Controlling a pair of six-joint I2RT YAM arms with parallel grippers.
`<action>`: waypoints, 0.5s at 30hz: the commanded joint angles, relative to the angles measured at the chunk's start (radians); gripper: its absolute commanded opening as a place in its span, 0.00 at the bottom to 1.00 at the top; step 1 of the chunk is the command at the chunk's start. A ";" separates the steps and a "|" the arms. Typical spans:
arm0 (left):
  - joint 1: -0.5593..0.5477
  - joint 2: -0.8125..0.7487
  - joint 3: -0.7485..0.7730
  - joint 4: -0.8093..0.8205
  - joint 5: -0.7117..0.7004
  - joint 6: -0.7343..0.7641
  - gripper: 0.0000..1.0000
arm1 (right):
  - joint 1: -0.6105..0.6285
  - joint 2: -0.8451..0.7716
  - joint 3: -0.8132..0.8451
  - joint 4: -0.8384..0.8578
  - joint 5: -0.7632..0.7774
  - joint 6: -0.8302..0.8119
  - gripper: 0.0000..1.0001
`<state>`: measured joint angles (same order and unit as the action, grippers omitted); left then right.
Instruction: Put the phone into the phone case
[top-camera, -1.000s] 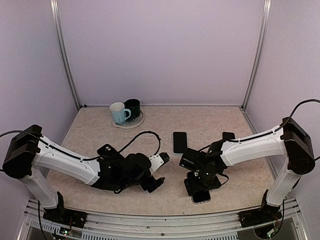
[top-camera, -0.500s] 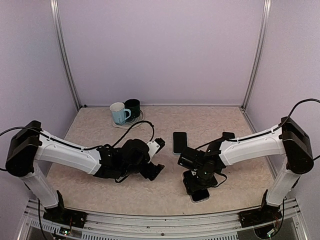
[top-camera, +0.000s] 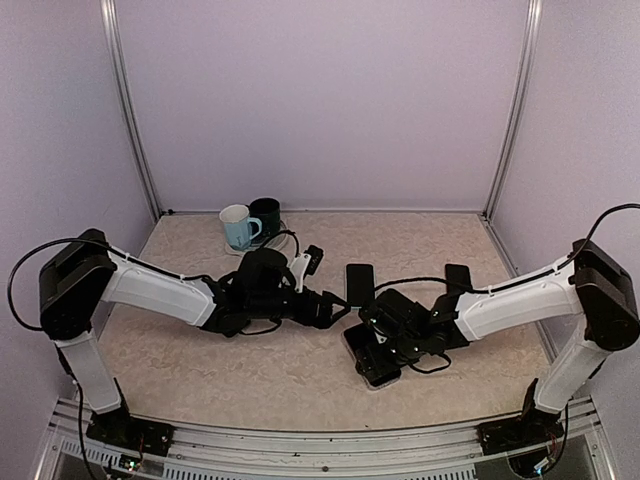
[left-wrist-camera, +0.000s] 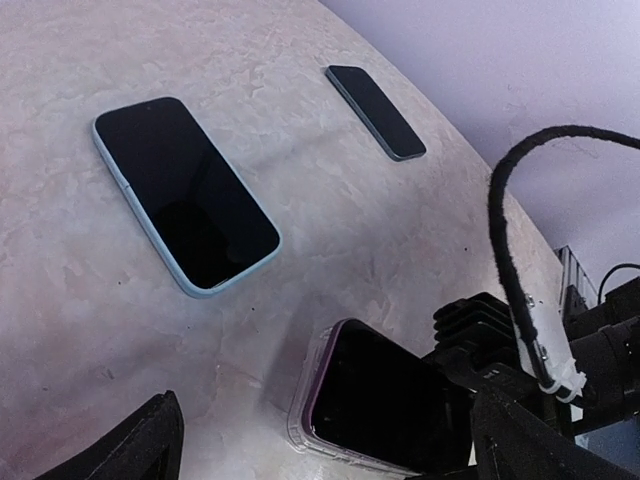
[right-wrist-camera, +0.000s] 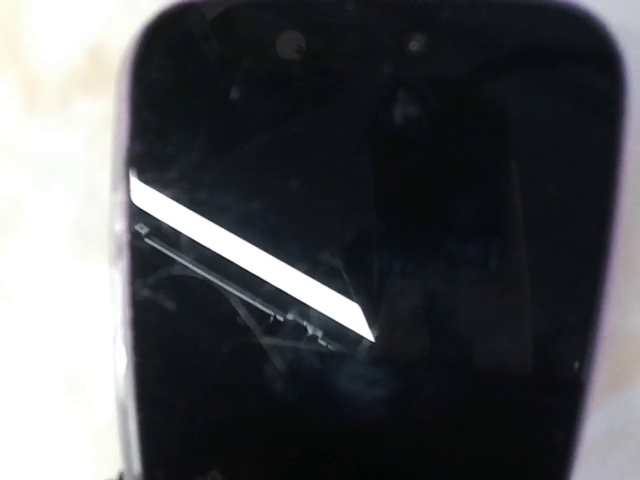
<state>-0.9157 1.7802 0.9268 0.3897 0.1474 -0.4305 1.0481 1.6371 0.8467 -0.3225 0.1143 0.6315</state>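
While the left tool (top-camera: 333, 310) hangs low over the middle of the counter (left-wrist-camera: 350, 230) with its fingers (left-wrist-camera: 140, 445) spread wide and nothing between them, the right tool (top-camera: 383, 347) sits over one end of the phone (left-wrist-camera: 380, 400). The phone lies screen up inside the clear, purple-tinted phone case (left-wrist-camera: 300, 412) near the front of the counter. Whether the right tool is clamped on it or standing apart I cannot tell; its own camera shows only the black screen filling the view. Just beyond the case a light-blue phone (left-wrist-camera: 185, 205) lies flat, screen up, and a darker phone (left-wrist-camera: 375, 97) lies well apart from both. At the back left a pale mug (top-camera: 237, 226) and a dark mug (top-camera: 266, 214) stand side by side on a plate (top-camera: 276, 246).
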 joint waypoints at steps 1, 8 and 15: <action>0.041 0.103 0.044 0.168 0.196 -0.191 0.99 | -0.016 -0.058 -0.056 0.246 0.030 -0.081 0.37; 0.064 0.228 0.097 0.170 0.228 -0.294 0.98 | -0.052 -0.037 -0.082 0.285 0.023 -0.088 0.35; 0.066 0.313 0.147 0.231 0.320 -0.358 0.71 | -0.056 -0.036 -0.104 0.374 0.020 -0.110 0.35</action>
<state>-0.8562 2.0464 1.0306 0.5301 0.3782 -0.7330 0.9981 1.6173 0.7437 -0.0521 0.1207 0.5514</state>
